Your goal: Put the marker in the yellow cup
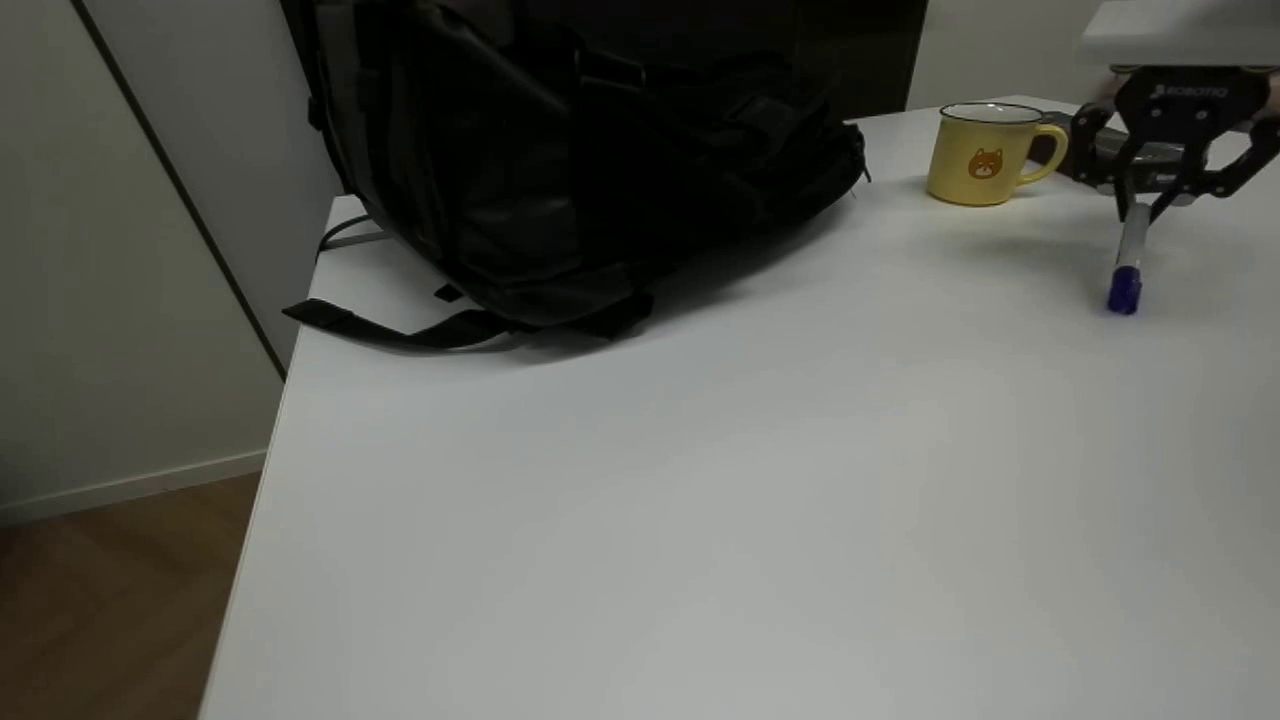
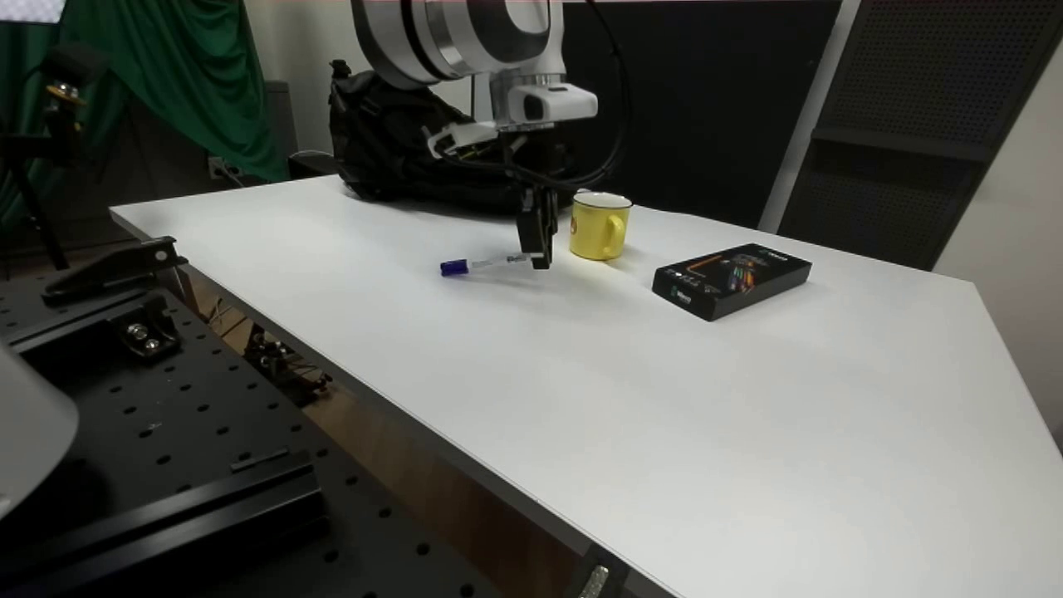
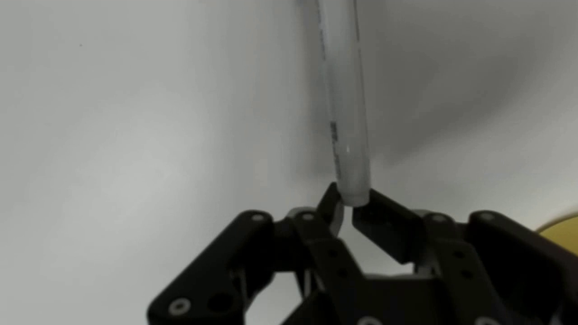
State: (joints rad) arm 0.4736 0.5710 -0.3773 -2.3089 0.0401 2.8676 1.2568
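The marker has a white barrel and a blue-purple cap. My gripper is shut on the bare end of its barrel. In an exterior view the marker lies nearly level, cap pointing away from the gripper, with a faint shadow under it; it seems a little above the table. In the wrist view the marker runs up from the fingertips, its cap out of frame. The yellow cup stands upright beside the gripper; it also shows in an exterior view and at the wrist view's right edge.
A black backpack lies on the white table near the cup. A flat black box lies on the cup's handle side. A black perforated platform stands beside the table edge.
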